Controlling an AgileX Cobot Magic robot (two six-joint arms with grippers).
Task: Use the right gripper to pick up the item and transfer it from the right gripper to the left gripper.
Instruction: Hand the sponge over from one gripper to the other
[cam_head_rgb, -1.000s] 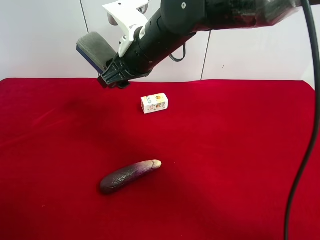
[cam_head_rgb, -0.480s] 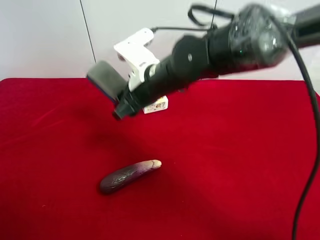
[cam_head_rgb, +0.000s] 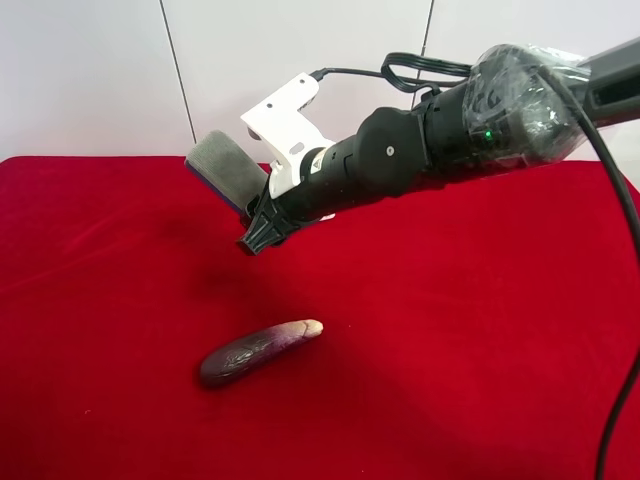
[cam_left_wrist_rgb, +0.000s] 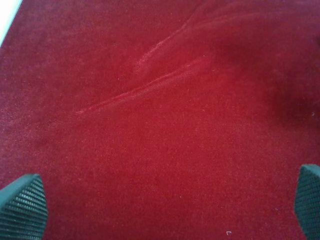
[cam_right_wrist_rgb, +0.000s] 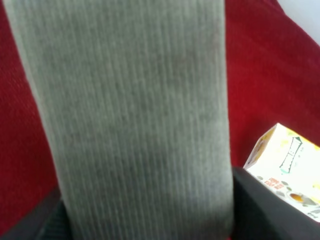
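The item (cam_head_rgb: 224, 170), a flat grey felt-topped block with a dark blue base, hangs above the red cloth at the back left, held in my right gripper (cam_head_rgb: 250, 215). That gripper is on the thick plastic-wrapped black arm with a white wrist bracket (cam_head_rgb: 285, 120). In the right wrist view the grey felt face (cam_right_wrist_rgb: 130, 115) fills most of the frame between the black jaws. My left gripper (cam_left_wrist_rgb: 165, 205) shows only in the left wrist view: its two ribbed fingertips (cam_left_wrist_rgb: 22, 205) stand wide apart over bare red cloth, empty. The left arm is out of the exterior high view.
A purple eggplant (cam_head_rgb: 256, 352) lies on the red cloth (cam_head_rgb: 450, 350) at the front centre-left. A small white printed box (cam_right_wrist_rgb: 285, 170) stands behind the right arm, hidden in the exterior high view. A black cable (cam_head_rgb: 625, 300) hangs at the right edge.
The right arm, holding the item, has swung down and slightly right from the back wall toward the cloth, now covering the white box. The eggplant has not moved.
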